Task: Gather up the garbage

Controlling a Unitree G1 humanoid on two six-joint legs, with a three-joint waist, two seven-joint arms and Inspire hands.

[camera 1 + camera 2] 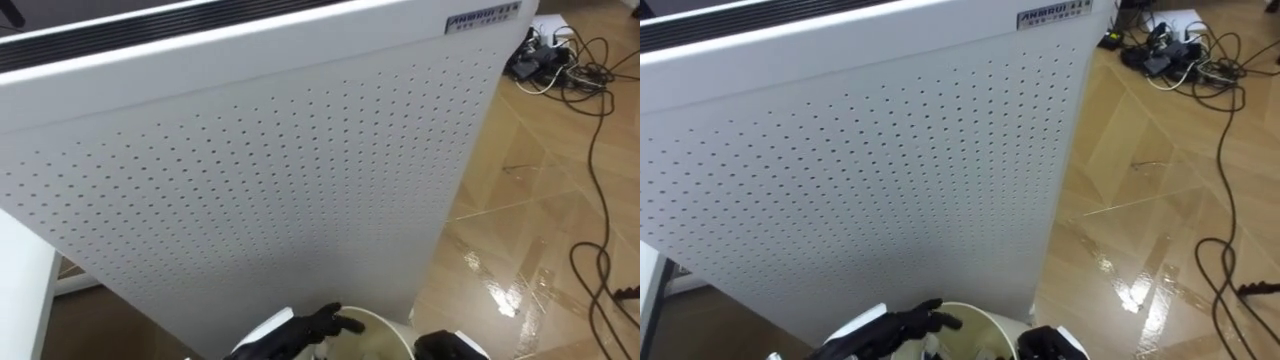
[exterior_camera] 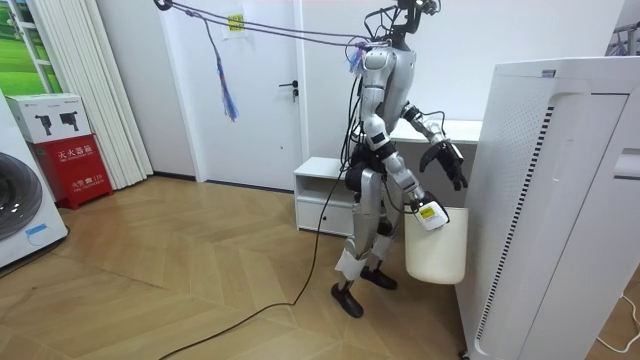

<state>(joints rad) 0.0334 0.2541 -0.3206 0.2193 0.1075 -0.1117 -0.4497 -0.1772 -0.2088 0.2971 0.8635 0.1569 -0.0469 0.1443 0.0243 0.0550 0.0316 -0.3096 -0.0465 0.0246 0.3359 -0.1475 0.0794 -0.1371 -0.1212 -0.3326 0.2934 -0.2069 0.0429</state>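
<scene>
**Progress**
- Tall white perforated unit (image 1: pixel 260 170): you stand close against its side, between it and a low white cabinet (image 2: pixel 320 190).
- Wooden floor (image 1: pixel 540 230): on the stretch beside the unit you can make out no scrap to collect.
- White bin (image 2: pixel 435 250): it is carried at your hip and appears to hang off the floor. Your right hand (image 2: pixel 425 211) is at its rim, and you cannot tell how that hand grasps it.
- Left hand (image 1: pixel 300 332): released, its fingers loosely spread just above the bin's rim, holding nothing.
- Garbage: you cannot tell where it is. The bin's inside is cut off at the lower edge of the eye views, and the pale shape there is too little seen to name.
- Judgement: the container is in hand, and a pick is either just finished or not yet begun. Finding a piece, closing the left hand on it and dropping it in the bin may just have been done or may still be left.

**What each view adds**
- Room view: it shows the unit at full height, the cabinet and a closed door (image 2: pixel 270 90). It also shows the whole bin from the side and your stance, upright with both arms forward and the left hand raised above the right.
- Eye views: they show the unit's perforated face close up and a tangle of cables (image 1: pixel 560 65) on the floor past its far corner. They also show the bin's rim from above and the spread of the left hand's fingers, too small to read from across the room.
</scene>
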